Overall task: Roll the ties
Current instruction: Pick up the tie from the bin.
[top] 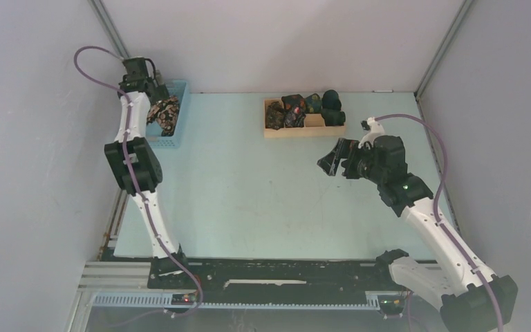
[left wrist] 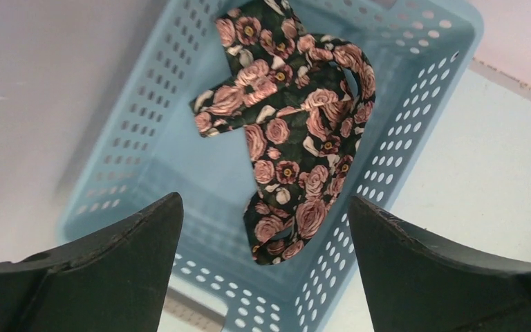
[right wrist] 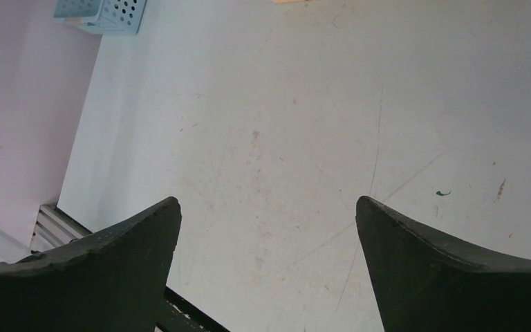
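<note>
counted: one blue basket (top: 160, 143), one loose rose-patterned tie (left wrist: 297, 124), one wooden tray (top: 303, 131), about five rolled ties (top: 294, 105), tally uncertain; one left arm (top: 135, 166), one right arm (top: 429, 214).

The tie (left wrist: 297, 138) is showing soft, matt printed cloth inside the smooth, faintly glossy, perforated plastic basket (left wrist: 415, 124) at far left. The counter (right wrist: 283, 138) is looking matt and finely scratched. The far tray (top: 297, 131) is showing pale bare wood.

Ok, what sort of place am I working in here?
Probably a lab test cell: plain grey walls enclose a scuffed table, with a floral tie in a blue basket and rolled ties in a wooden tray.
</note>
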{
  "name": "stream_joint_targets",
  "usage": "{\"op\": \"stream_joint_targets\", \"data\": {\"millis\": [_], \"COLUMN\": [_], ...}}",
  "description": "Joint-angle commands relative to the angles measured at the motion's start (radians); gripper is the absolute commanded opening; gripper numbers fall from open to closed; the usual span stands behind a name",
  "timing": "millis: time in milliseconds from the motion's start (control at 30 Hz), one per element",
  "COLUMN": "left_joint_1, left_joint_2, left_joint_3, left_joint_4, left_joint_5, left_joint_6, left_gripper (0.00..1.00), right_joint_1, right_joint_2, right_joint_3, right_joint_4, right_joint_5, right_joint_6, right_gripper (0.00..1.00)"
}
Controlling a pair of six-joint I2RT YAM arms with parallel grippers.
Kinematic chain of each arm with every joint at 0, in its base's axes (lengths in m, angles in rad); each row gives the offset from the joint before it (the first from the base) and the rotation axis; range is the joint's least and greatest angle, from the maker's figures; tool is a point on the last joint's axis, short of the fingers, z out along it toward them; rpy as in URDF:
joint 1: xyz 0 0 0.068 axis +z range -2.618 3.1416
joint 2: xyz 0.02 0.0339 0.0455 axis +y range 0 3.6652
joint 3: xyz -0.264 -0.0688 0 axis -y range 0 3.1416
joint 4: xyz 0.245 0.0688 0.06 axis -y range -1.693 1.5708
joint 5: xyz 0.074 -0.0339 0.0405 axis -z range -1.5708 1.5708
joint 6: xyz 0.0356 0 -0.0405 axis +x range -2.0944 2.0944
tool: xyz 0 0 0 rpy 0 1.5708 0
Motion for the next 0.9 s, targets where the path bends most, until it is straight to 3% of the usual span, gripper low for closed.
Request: {"op": "stream_joint_targets", "data": {"millis": [0,433,700,867], "left_joint_1": [0.000,0.030,0.051,0.069], "left_joint_2": [0.073,0.236,0.265,0.354], "left_joint_3": [0.098,0.221,0.195,0.207], "left_joint_4": [-0.040,-0.129,-0.263,-0.307], "left_joint_5": [0.060,0.094,0.274,0.363], "left_joint_6": [-0.064,-0.177,-0.321,-0.412], "left_gripper": [0.95,0.98,0.97,0.83], "right_joint_1": [0.004,0.006,0.005,0.006], "right_joint_2": [-0.016,-0.002,0.032,0.021], "right_joint_3": [0.017,0.017,0.017,0.018], "right_joint_4": [-0.003,0.002,0.028,0.041], "right_joint_5": [0.025,0.022,-0.030,-0.059], "right_joint_6": [-0.027,-0.019,0.014,0.034], "right_gripper": [1.00,1.00,1.00,1.00]}}
